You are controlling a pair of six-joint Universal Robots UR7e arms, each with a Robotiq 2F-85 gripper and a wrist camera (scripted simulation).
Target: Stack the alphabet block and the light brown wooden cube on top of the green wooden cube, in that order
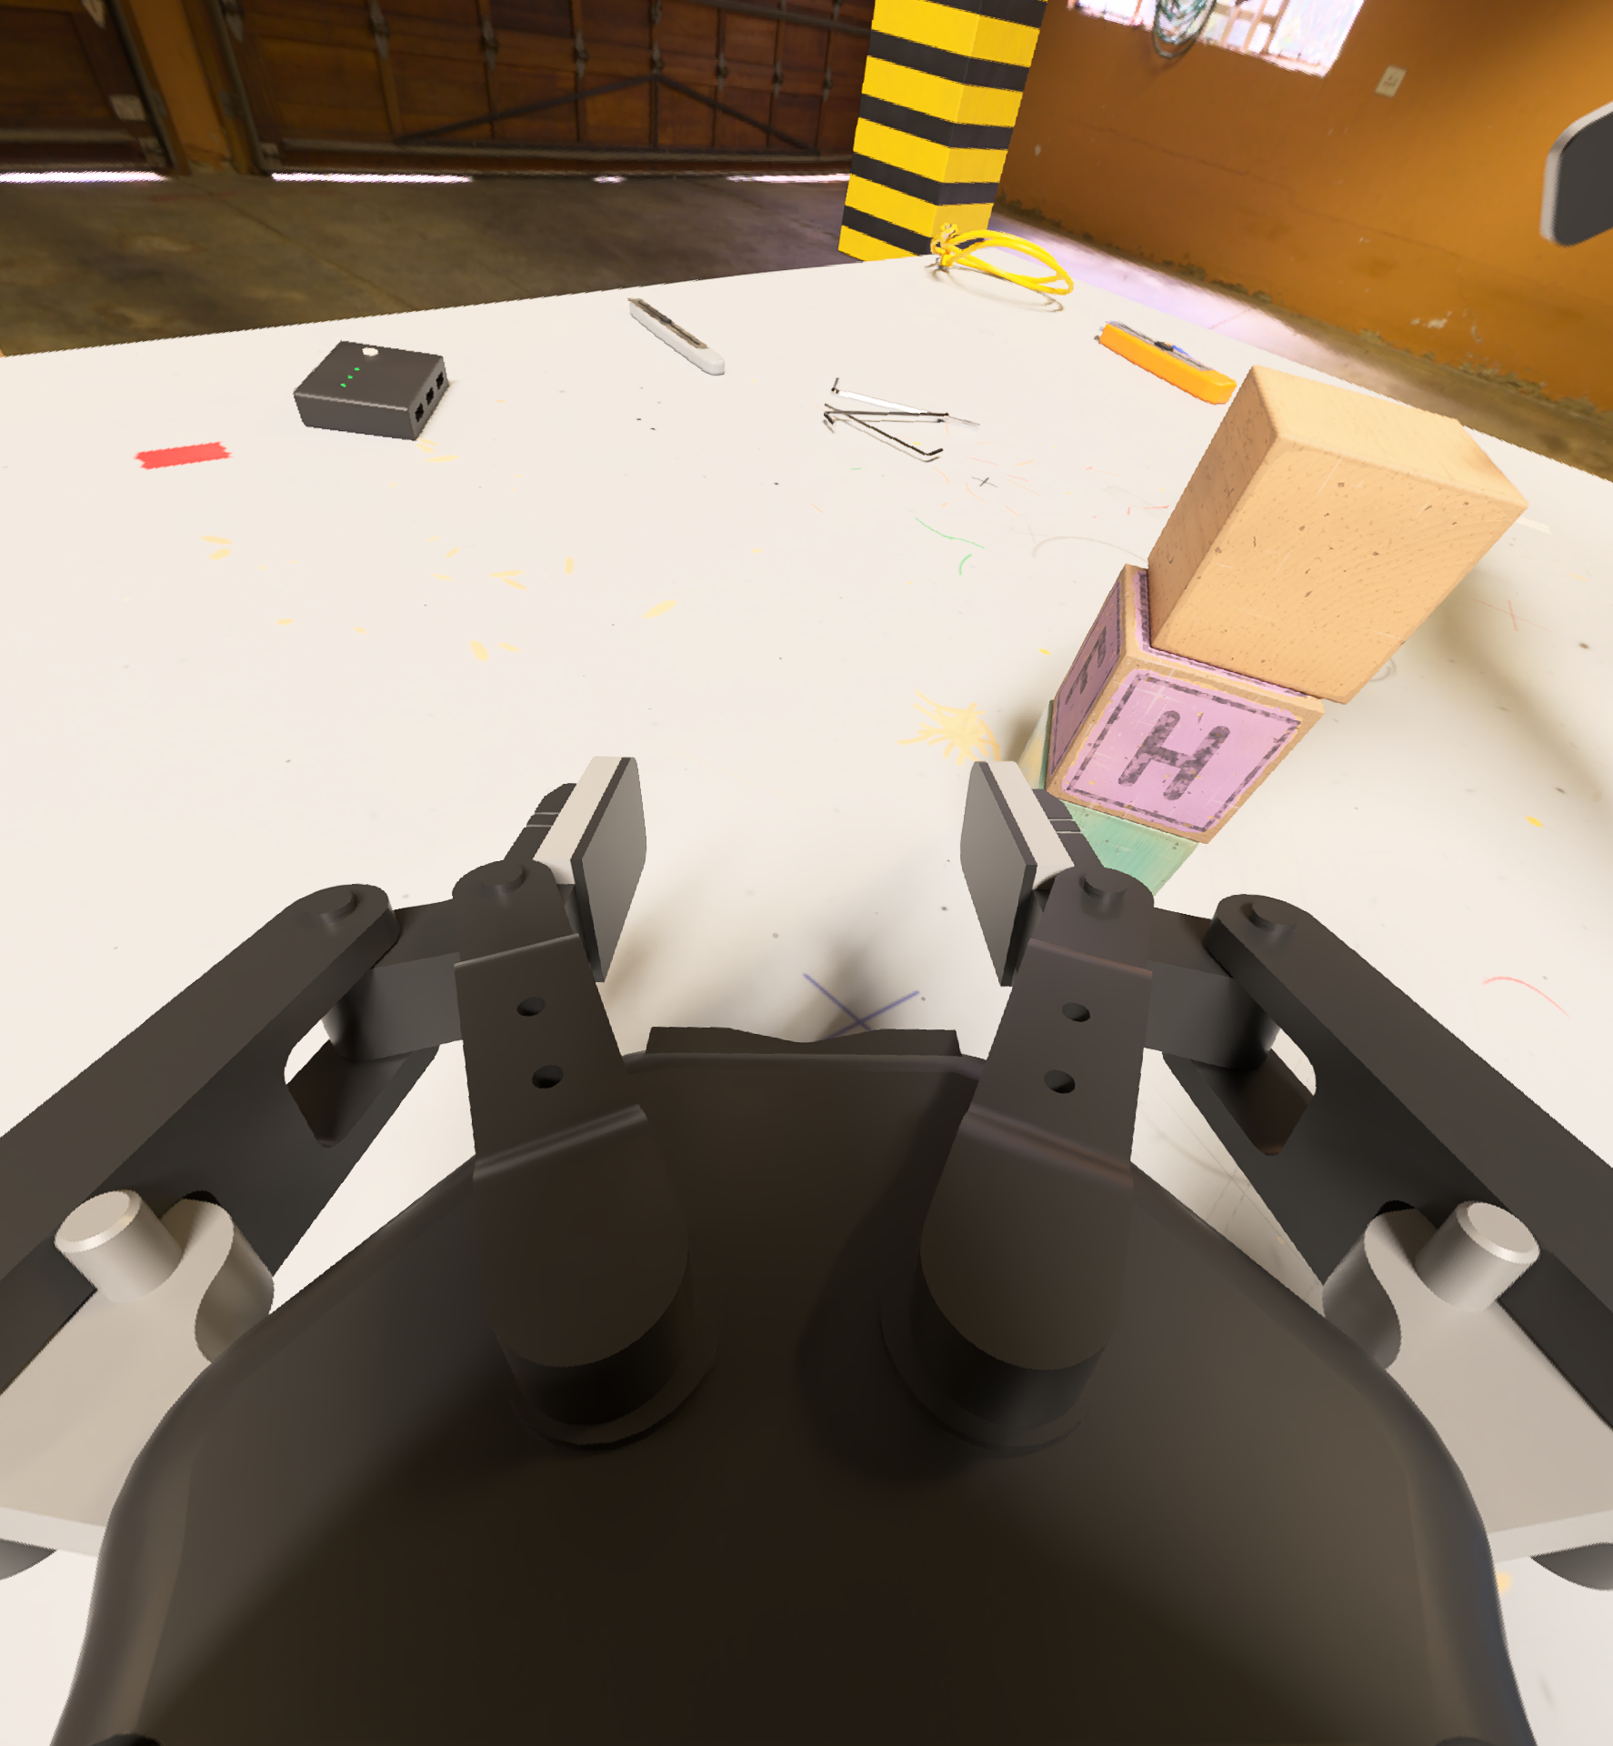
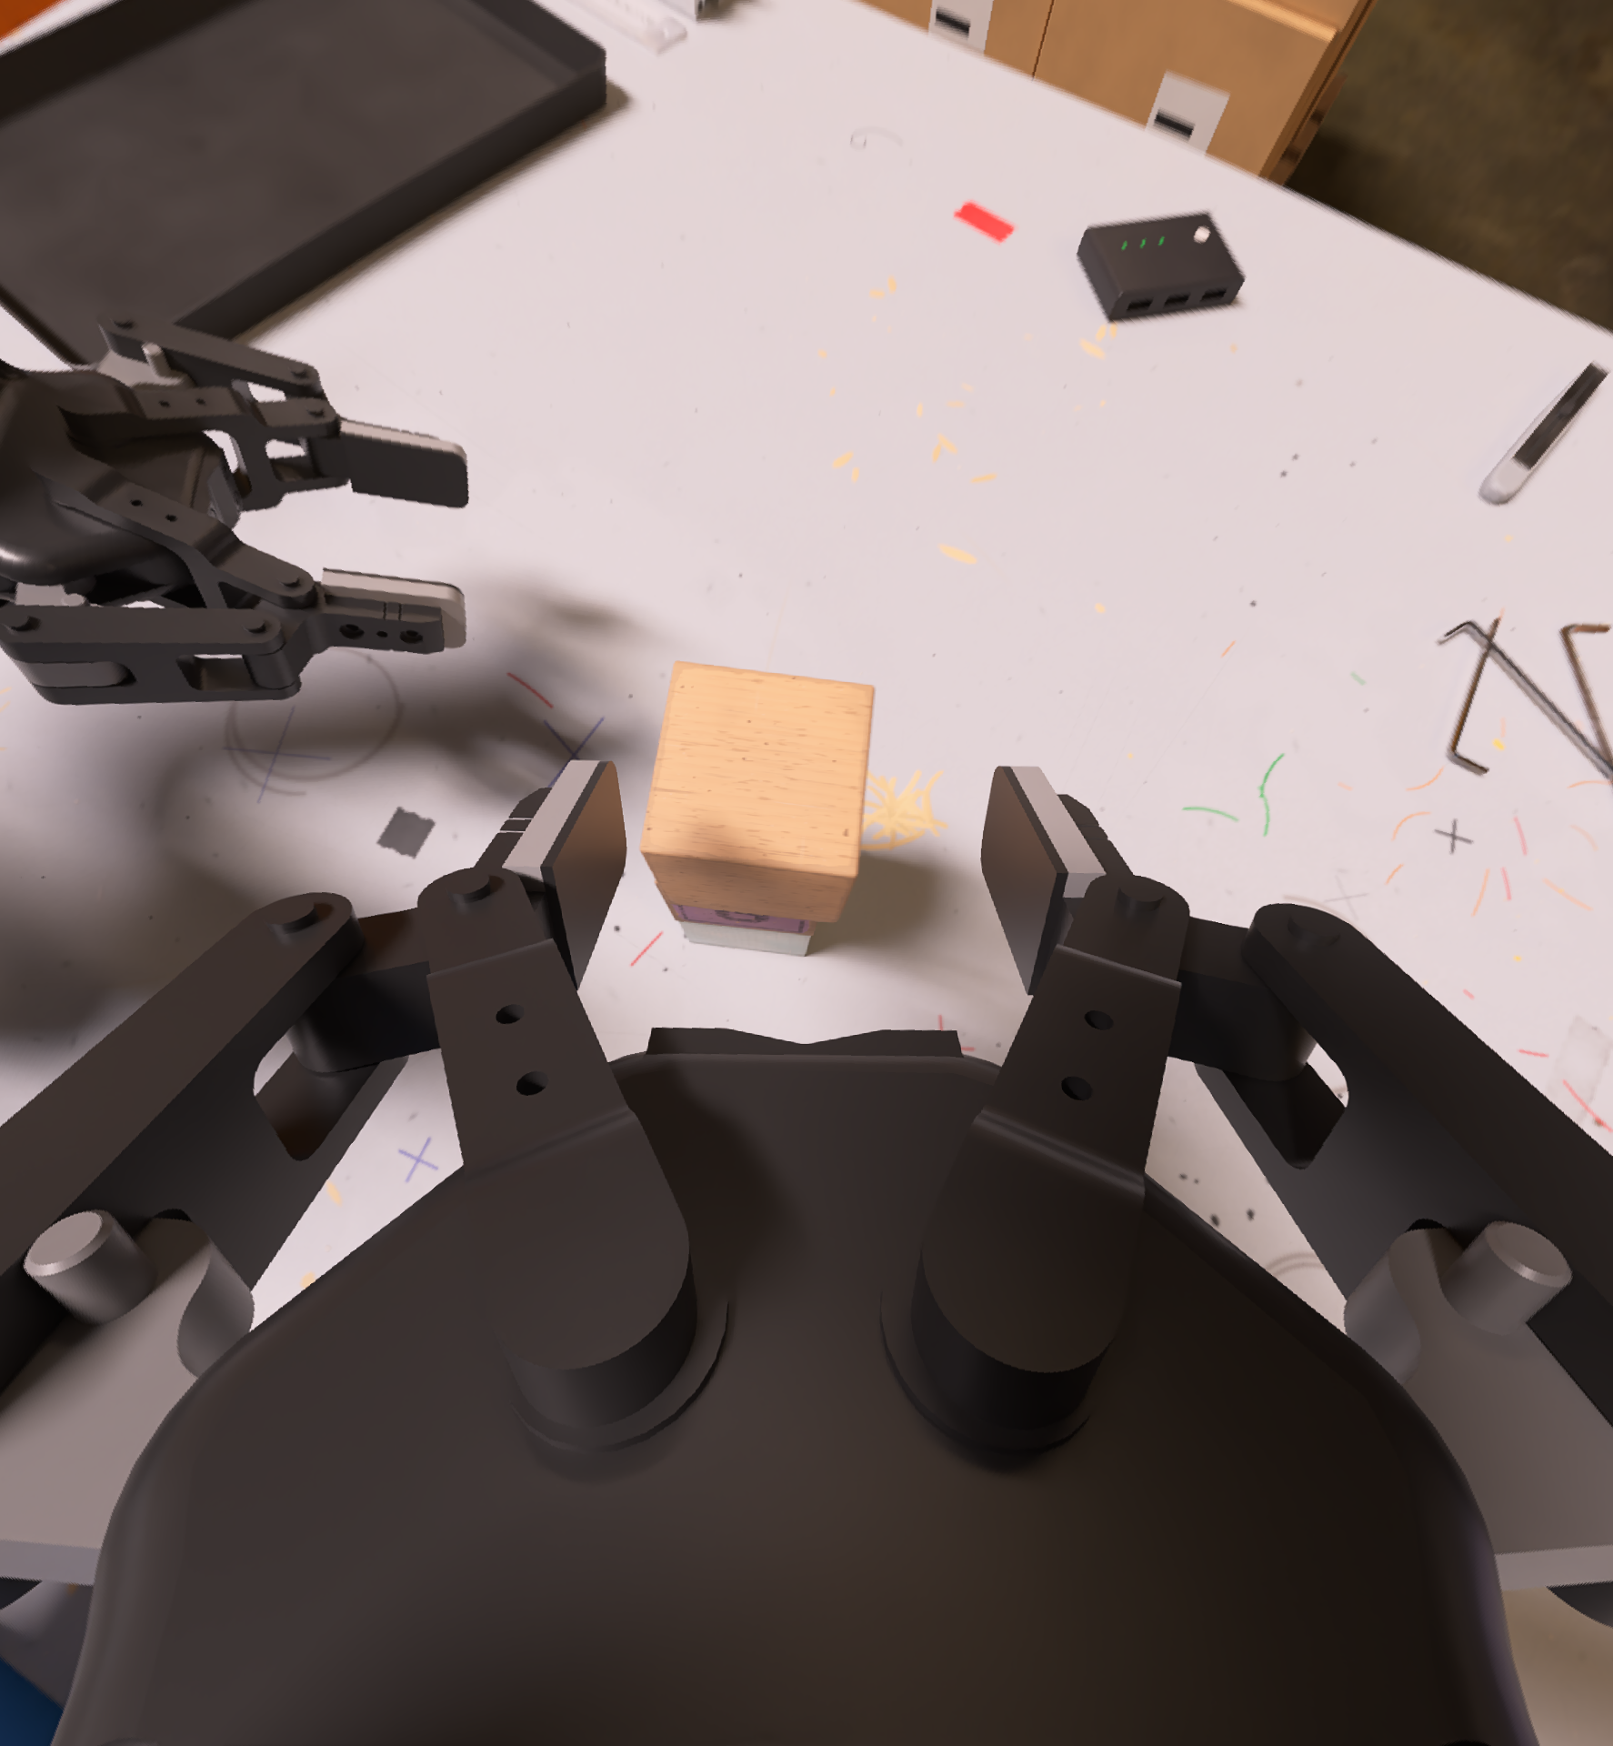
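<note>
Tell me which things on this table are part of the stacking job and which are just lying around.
Part of the job:
light brown wooden cube, top of the stack
alphabet block, in the middle
green wooden cube, at the bottom

Just lying about:
black box with green lights
hex keys
yellow cable
orange knife
red tape
dark tray

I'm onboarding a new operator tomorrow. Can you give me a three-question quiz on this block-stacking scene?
1. Multiple choice: what sits directly on the green wooden cube? A) light brown wooden cube B) alphabet block C) nothing
2. True or false: the right end effector is shut on the light brown wooden cube.
3. Fill in: the left end effector is open and holds ____.

Key: 1 B, the alphabet block; 2 false, its jaws stand apart, clear of the cube; 3 nothing.
</note>
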